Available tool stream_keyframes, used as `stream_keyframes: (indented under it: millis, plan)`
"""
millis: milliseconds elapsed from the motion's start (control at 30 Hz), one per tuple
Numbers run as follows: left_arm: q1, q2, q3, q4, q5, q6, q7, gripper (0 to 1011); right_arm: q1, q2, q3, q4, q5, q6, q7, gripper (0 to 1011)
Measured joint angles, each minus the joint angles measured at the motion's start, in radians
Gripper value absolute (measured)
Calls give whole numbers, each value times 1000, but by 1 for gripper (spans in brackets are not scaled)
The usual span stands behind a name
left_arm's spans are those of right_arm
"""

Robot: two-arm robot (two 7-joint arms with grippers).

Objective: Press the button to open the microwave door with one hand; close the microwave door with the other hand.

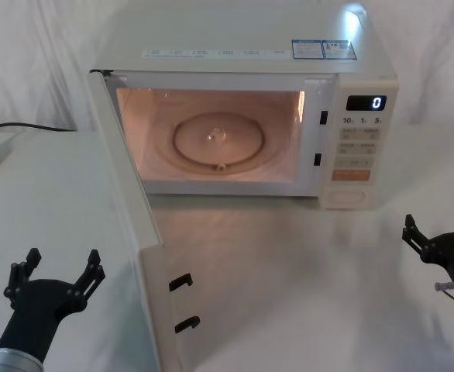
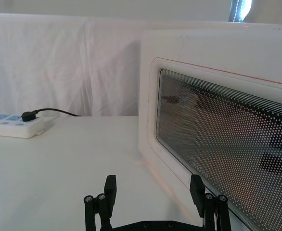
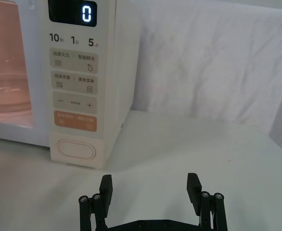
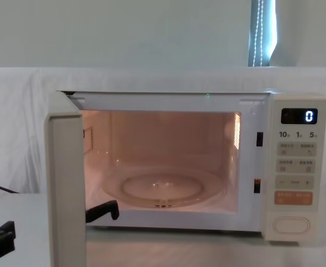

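1. Door (image 1: 134,225) of the microwave (image 1: 242,46) stood swung wide open, hinged at the left of the oven and running down toward the lower centre of the head view, with its two black latch hooks (image 1: 182,302) at the free end. In the chest view it showed edge-on at the left of the frame.
2. It looked like a stiff, light panel that would turn freely on its hinge. A flat push on its outer face, near the free end and clear of the hooks, seemed the best contact. Its window (image 2: 227,154) was probably the weaker part, so the cream frame around it seemed the safer spot.
3. The button (image 3: 77,149) sat at the bottom of the control panel, lower left in the right wrist view, below the orange key (image 3: 75,121).
4. The left hand (image 1: 54,275) hovered in the lower left of the head view, fingers spread, just outside the door's outer face. The right hand (image 1: 438,229) hung at the right edge, also spread, holding nothing.
5. The tabletop (image 1: 289,279) in front of the oven gave open room for the door's swing. A power strip (image 2: 13,125) lay well apart at the far left.
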Motion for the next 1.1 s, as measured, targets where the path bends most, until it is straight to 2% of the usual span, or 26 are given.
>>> stream_keyframes:
  millis: [1100]
  plan:
    - [0,0,0,0,0,0,0,1001,0,0,0,0,0,0,0,1002]
